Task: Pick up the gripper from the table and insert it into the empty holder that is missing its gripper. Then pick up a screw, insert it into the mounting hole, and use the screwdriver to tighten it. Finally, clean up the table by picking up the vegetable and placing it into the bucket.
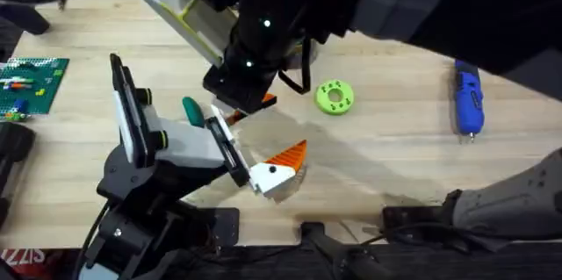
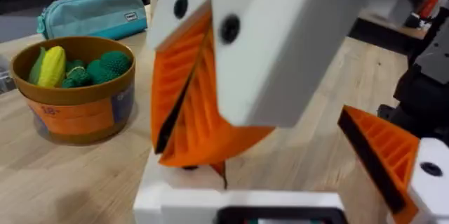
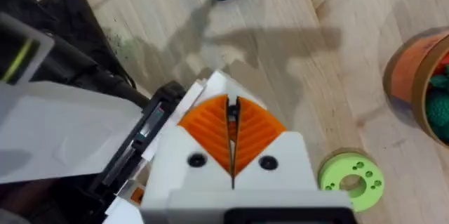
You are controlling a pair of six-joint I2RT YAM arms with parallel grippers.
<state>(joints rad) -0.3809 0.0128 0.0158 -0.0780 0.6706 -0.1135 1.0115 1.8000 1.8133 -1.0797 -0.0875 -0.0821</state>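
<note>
Light wood table (image 1: 395,166): screwdriver (image 1: 467,97) lies at right of overhead frame, vegetable (image 1: 191,110) at center-left just beside left arm's white body. Right gripper (image 3: 233,155) pads pressed together. Left gripper (image 2: 280,140) fingers spread, nothing between; bucket (image 2: 74,87) behind it.

**Readable markings**

The orange bucket (image 2: 73,92) carries a pale printed mark on its front wall that looks like "18", followed by a small sign too faint to read. The small label on the teal pouch (image 2: 95,12) behind the bucket is illegible.
</note>
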